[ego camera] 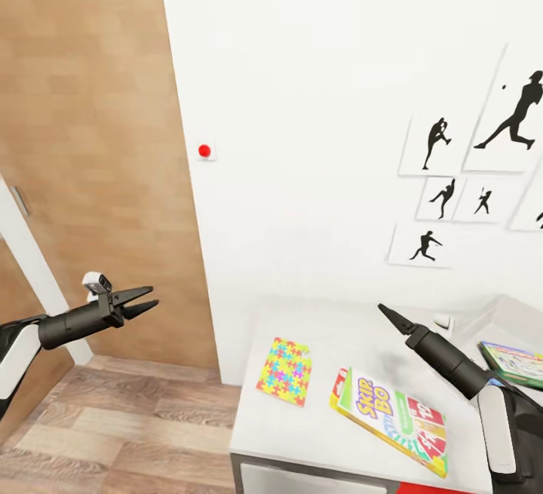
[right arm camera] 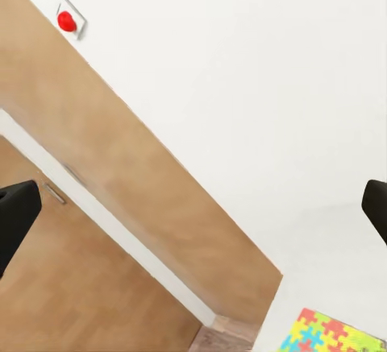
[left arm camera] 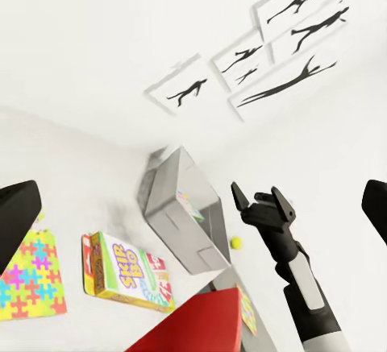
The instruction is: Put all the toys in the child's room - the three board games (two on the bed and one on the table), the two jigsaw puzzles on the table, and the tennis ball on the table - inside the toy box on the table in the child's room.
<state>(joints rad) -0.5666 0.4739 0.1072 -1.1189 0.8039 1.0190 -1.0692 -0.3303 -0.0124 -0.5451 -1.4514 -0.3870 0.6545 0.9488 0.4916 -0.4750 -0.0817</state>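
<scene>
The SKIP-BO board game (ego camera: 392, 418) lies flat on the pale table (ego camera: 339, 328), with a multicoloured jigsaw puzzle (ego camera: 284, 371) to its left. The grey toy box (ego camera: 504, 319) stands at the table's right; a green-printed flat box (ego camera: 516, 362) lies inside it. In the left wrist view the tennis ball (left arm camera: 236, 242) rests beside the toy box (left arm camera: 173, 207). My right gripper (ego camera: 388, 313) hovers open and empty above the table, behind the SKIP-BO box. Off the table's left edge, my left gripper (ego camera: 153, 297) hangs open and empty over the floor.
A wooden door (ego camera: 83, 139) with a white frame fills the left. On the white wall sit a red button (ego camera: 204, 151) and several black silhouette pictures (ego camera: 467, 177). A red object (ego camera: 430, 488) shows under the table's front edge. Wood floor lies left of the table.
</scene>
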